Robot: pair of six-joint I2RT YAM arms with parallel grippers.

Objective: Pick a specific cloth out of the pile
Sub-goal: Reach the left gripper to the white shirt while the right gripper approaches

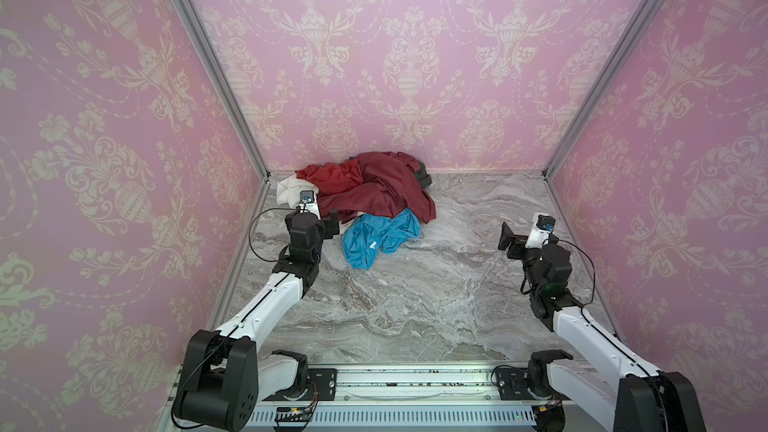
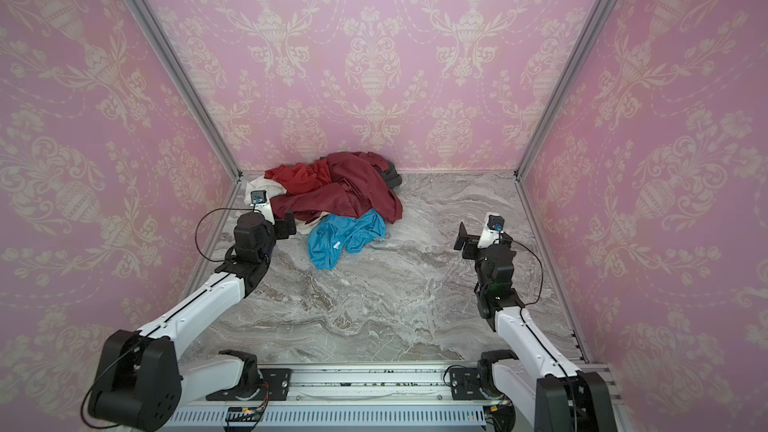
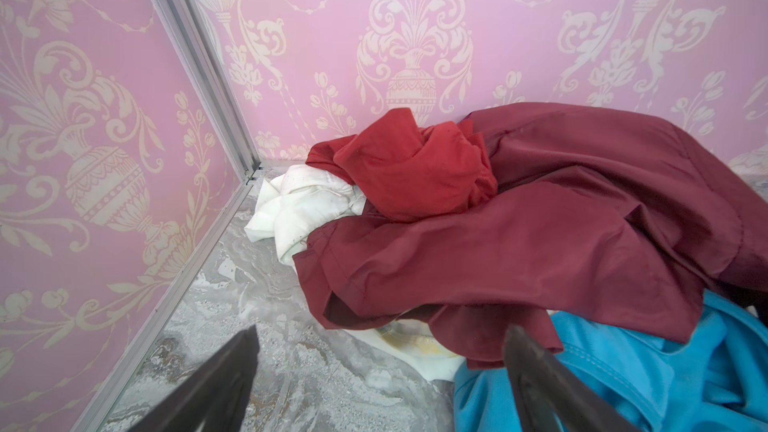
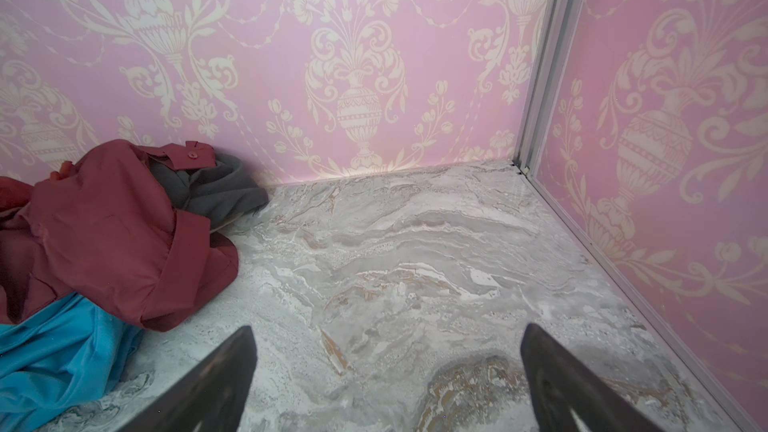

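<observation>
Two fingers (image 3: 232, 367) of the left gripper (image 3: 382, 330) stand wide apart and grip nothing, high over the near left edge of the pile (image 1: 374, 189). The cloth (image 3: 303, 205), soft, white and crumpled, lies beyond them at the pile's far left, close to the corner of the pink walls. Most of it is buried under a brighter red piece (image 3: 415, 172) and a smooth dark red garment (image 3: 540, 243). A pale edge also shows under the dark red hem just ahead of the fingertips; whether it is the same garment cannot be told. A bright blue shirt (image 1: 374, 238) spills from the pile's near side onto the grey marbled table (image 1: 415, 305). The right gripper (image 4: 388, 328) is well apart from the heap above bare table, its fingers spread and empty.
</observation>
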